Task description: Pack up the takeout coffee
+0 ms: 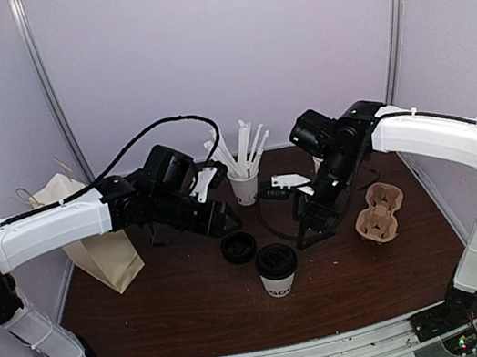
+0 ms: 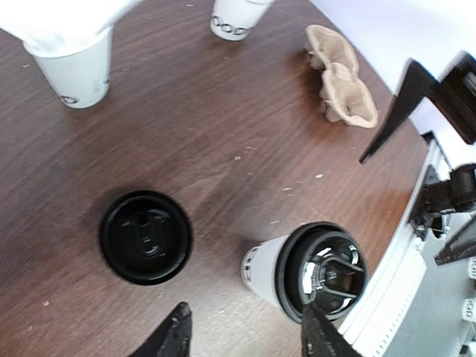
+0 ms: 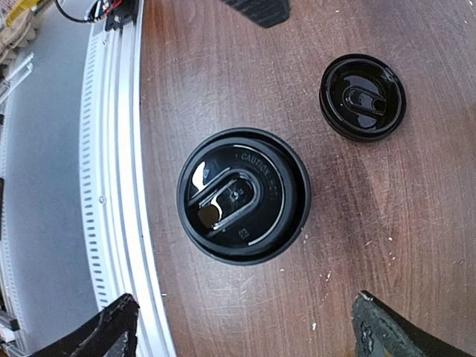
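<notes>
Takeout coffee [image 1: 276,271] is standing lidded on the counter [image 1: 151,314].
Left tool [image 2: 249,336] and right tool [image 3: 245,327] are hovering released, empty; spare black lid [image 1: 238,247] is lying beside it.

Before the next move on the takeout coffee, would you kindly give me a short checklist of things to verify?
1. The takeout coffee has its lid on: ok.
2. It stands upright: ok.
3. The right gripper is open and empty above it: ok.
4. The left gripper is open and empty: ok.
5. The spare lid lies apart from the cup: ok.
6. The cup carrier has empty wells: ok.
</notes>
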